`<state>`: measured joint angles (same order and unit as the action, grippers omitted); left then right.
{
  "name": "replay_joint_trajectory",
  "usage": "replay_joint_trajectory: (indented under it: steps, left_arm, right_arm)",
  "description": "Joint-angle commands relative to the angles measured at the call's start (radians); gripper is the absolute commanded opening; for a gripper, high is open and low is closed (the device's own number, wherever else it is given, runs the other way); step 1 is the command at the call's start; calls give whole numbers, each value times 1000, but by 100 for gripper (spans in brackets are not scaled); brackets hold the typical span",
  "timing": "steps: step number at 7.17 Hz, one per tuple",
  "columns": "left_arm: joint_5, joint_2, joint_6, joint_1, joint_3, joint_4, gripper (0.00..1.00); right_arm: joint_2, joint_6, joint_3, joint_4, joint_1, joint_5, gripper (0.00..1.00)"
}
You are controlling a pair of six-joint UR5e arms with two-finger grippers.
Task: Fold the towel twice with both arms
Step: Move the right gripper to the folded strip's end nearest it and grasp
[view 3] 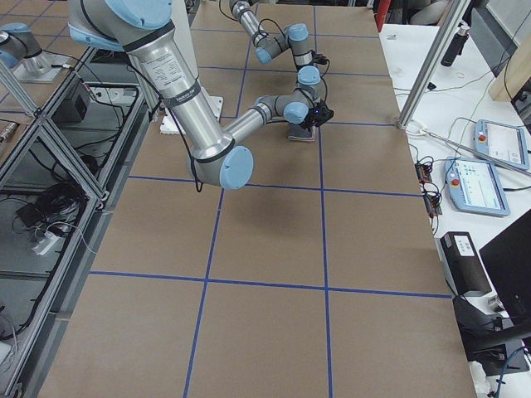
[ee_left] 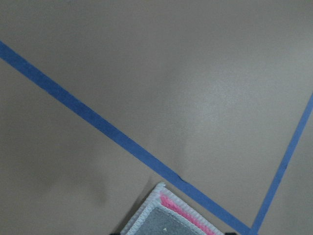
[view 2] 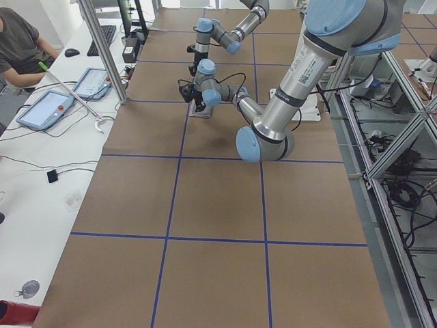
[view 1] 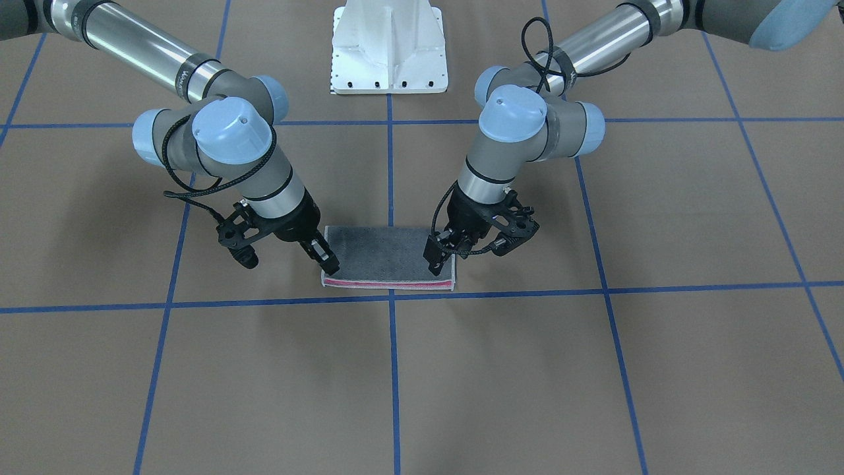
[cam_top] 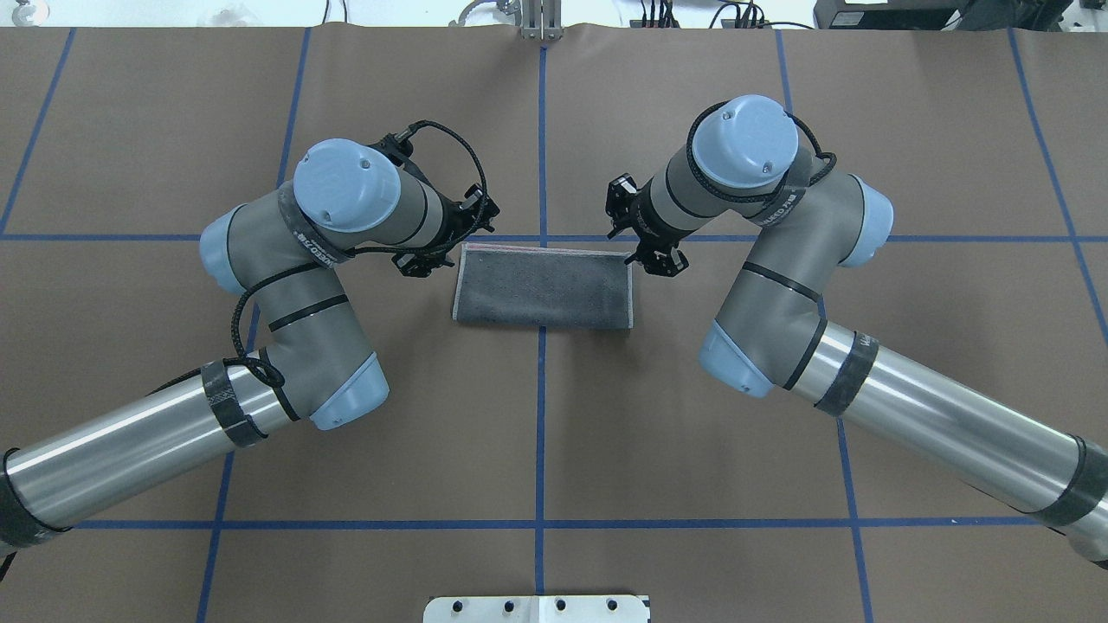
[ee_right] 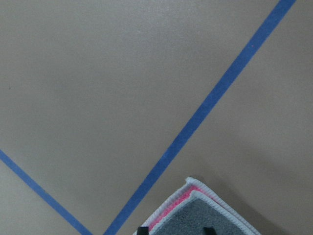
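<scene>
The front-facing view shows what the overhead one barely does: the towel (view 1: 389,254) is folded in half, grey face up, with a pink strip of the lower layer peeking out along the edge farthest from the robot. It lies flat on the tabletop (view 1: 593,369), centred on a blue tape line (view 1: 393,369) and just short of the crossing line. The left claw (view 1: 438,264) stands over one corner of that pink-edged side and the right claw (view 1: 328,262) over the other, both angled down to the cloth. The wrist views show the jaws: in the right one, two black fingertips (ee_right: 142,230) sit apart on either side of the corner, and the left looks the same, so both claws are parted and grip nothing
</scene>
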<state>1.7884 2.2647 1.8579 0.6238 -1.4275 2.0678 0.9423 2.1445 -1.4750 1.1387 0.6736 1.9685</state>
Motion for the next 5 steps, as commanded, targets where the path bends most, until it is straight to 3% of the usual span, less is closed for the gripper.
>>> replay_joint_trajectory:
  steps: [1, 5]
  left_arm:
    - [0, -1, 0, 5, -5, 0, 77]
    - [2, -1, 1, 27, -21, -3, 77]
  right_arm:
    - [64, 111, -80, 0, -48, -6, 42]
    - [64, 218, -80, 0, -114, -136, 48]
